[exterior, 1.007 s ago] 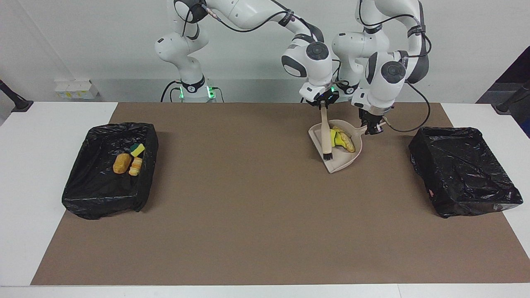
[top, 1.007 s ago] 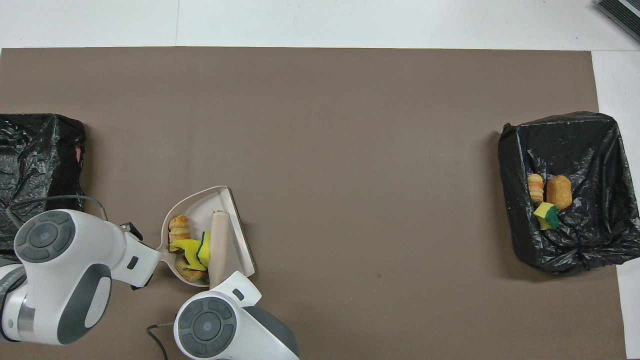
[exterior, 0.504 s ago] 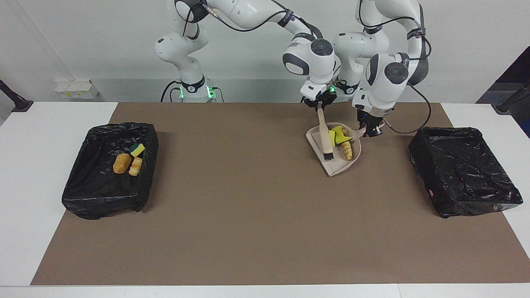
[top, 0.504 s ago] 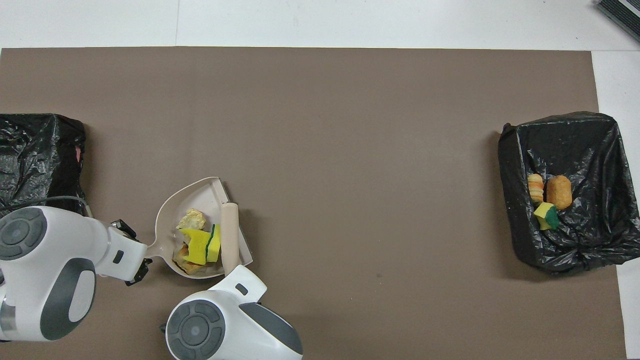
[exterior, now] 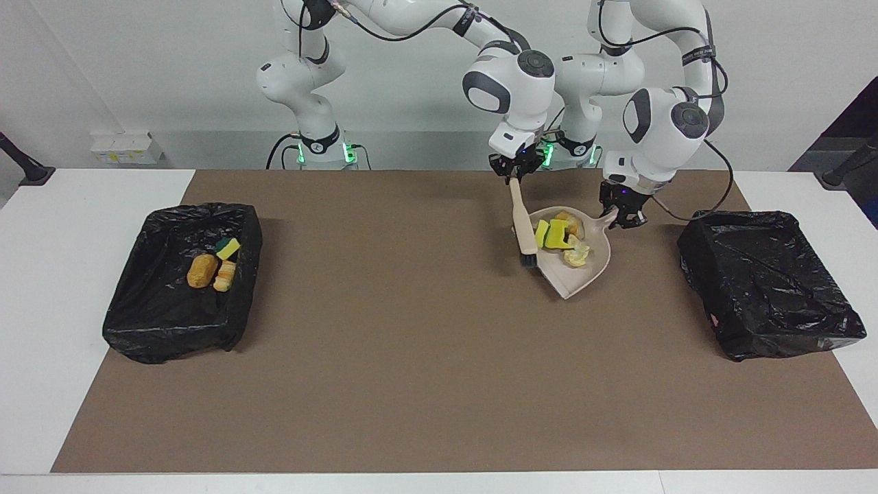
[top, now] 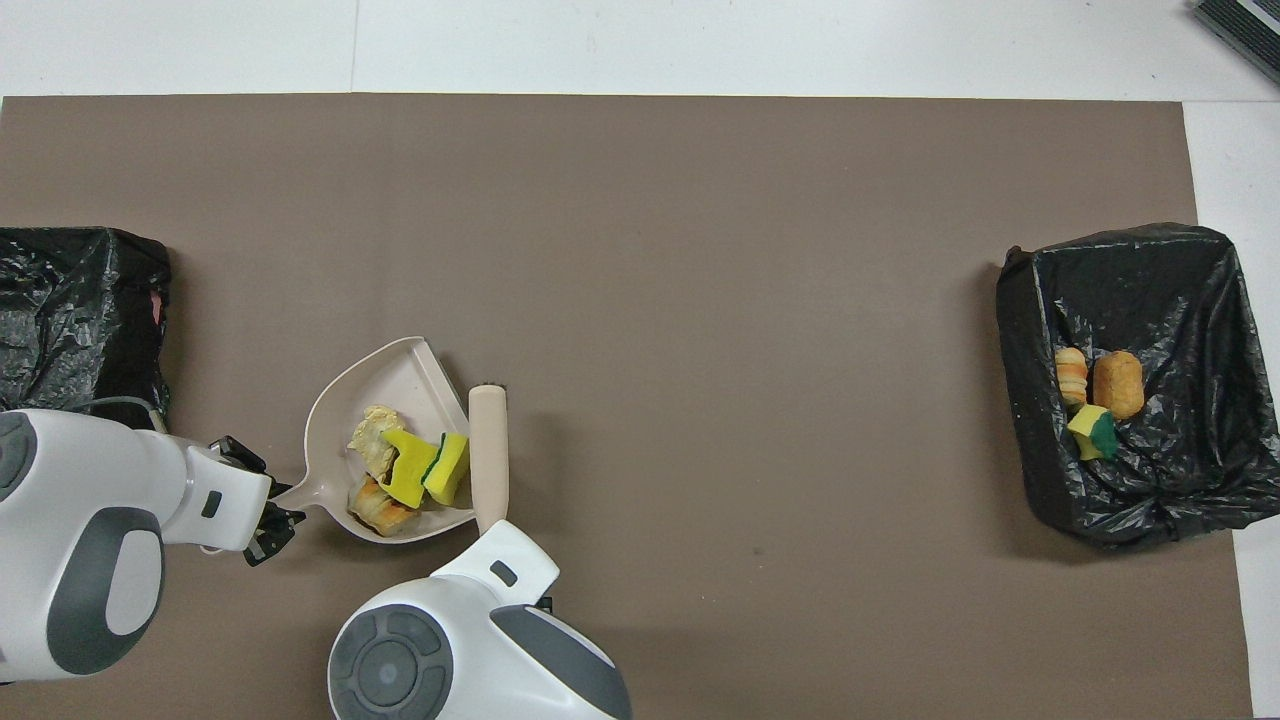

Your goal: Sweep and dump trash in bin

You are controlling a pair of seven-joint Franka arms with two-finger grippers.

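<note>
- Two black-lined bins sat on the brown mat (exterior: pixel 411 384). The bin at the right arm's end (exterior: pixel 180 278) held three scraps (exterior: pixel 212 264). The bin at the left arm's end (exterior: pixel 768 281) showed only its black liner.
- In the facing view the dustpan (exterior: pixel 583 271) lay at about nine o'clock from the left-end bin, with open mat between them.
- The trash (exterior: pixel 562 237) lay heaped in the dustpan: yellow sponge chunks with green backing and tan bread-like lumps, gathered around the middle. In the overhead view the pile (top: pixel 410 470) sat at about three o'clock from the left gripper.
- The left gripper (exterior: pixel 625 214) was clamped on the dustpan's handle. The pan's long axis ran slantwise, its open mouth in the overhead view pointing toward about three o'clock, toward the brush.
- The right gripper (exterior: pixel 516 169) was closed around the top of the brush (exterior: pixel 523 230), which hung just beside the pan's edge on the side toward the right arm. Its long axis in the overhead view (top: pixel 488 445) ran nearly twelve to six, the dark bristles at the twelve o'clock end.
</note>
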